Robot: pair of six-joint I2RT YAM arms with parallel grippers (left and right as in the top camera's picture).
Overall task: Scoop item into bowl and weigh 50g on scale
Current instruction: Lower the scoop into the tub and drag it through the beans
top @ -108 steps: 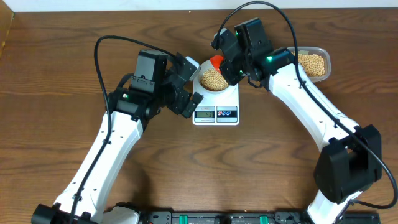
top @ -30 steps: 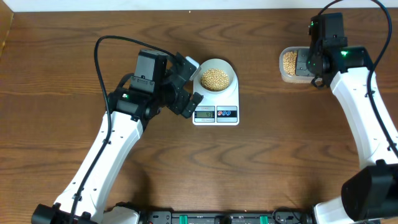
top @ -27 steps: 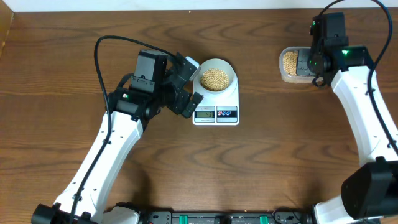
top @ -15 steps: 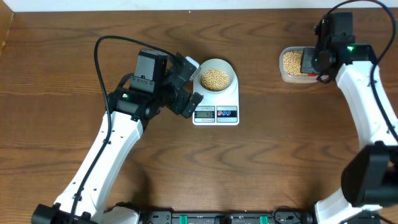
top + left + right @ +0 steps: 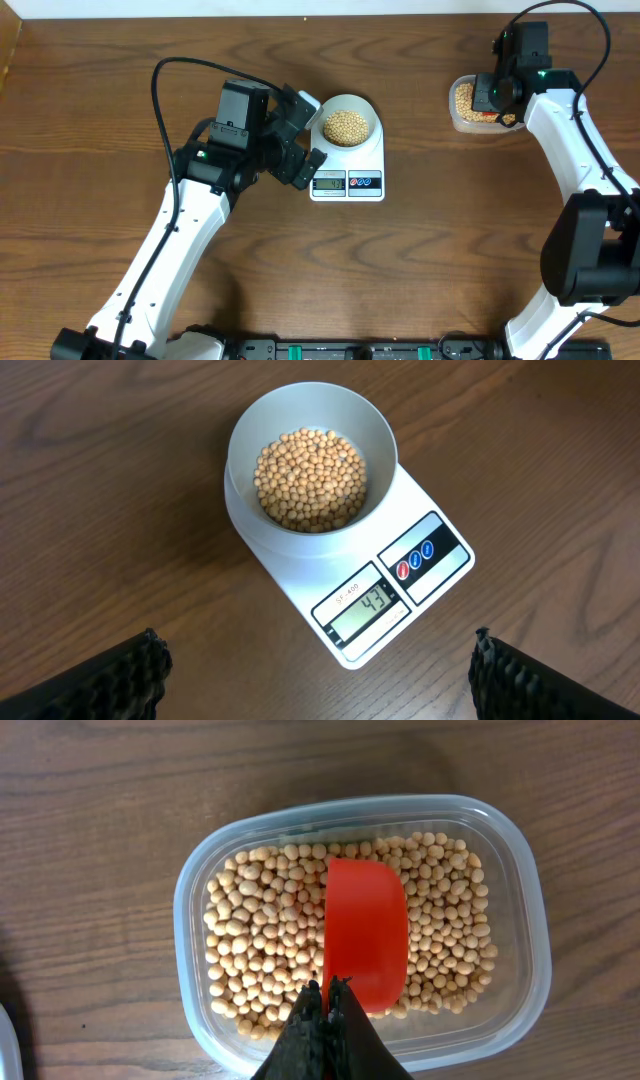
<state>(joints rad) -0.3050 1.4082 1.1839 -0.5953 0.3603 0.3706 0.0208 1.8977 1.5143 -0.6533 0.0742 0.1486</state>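
Note:
The pale bowl [image 5: 347,121] stands on the white scale [image 5: 347,172] and holds a heap of tan beans [image 5: 309,478]. In the left wrist view the bowl [image 5: 311,440] sits on the scale [image 5: 385,595], whose display reads 43. My left gripper [image 5: 318,680] is open and empty, beside the scale's front left corner [image 5: 297,150]. My right gripper [image 5: 326,1010] is shut on the handle of a red scoop [image 5: 364,932]. The scoop lies over the beans [image 5: 260,945] in the clear tub [image 5: 195,930]. The tub [image 5: 462,103] is at the far right of the table.
The brown wooden table [image 5: 420,260] spreads around the scale. A black rail [image 5: 330,350] runs along the front edge. A white wall strip [image 5: 200,8] borders the back edge.
My right gripper left the bowl with the red scoop and moved right to the clear tub, then shifted slightly over it. The left arm has not moved.

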